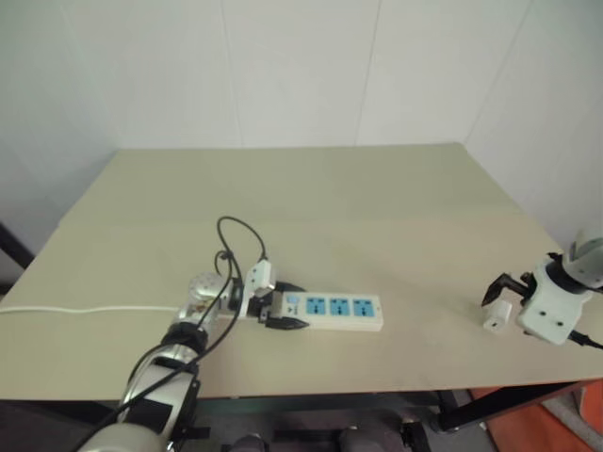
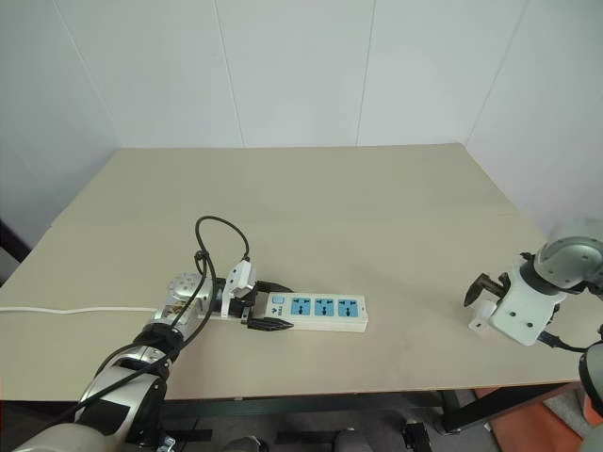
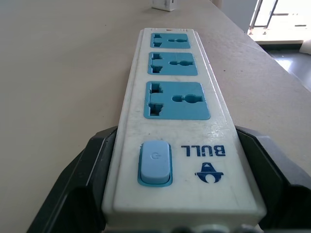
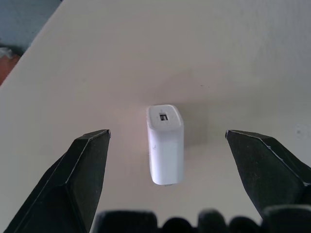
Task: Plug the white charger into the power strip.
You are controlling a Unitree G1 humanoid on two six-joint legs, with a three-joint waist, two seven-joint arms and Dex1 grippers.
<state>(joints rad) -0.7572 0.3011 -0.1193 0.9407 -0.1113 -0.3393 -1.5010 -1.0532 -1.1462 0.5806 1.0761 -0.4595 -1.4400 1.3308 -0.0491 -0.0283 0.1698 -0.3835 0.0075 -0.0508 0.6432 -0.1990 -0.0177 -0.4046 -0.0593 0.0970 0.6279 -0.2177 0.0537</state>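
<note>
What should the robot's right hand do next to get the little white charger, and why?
Probably lower the right gripper straight down and close it on the white charger. Its fingers stand open on either side of the charger, which lies loose on the table, not yet held. The left gripper already clasps the end of the power strip, so the sockets are steadied.

This looks like a plain lab or test room, not a home. A bare beige counter [image 1: 377, 207] stands in a corner of blank white panelled walls [image 1: 301, 66], with seams at 12 o'clock and nothing hung on them. At 5 o'clock, past the counter's edge, black metal framing [image 1: 490, 403] and an orange floor [image 1: 556, 428] show.
</note>
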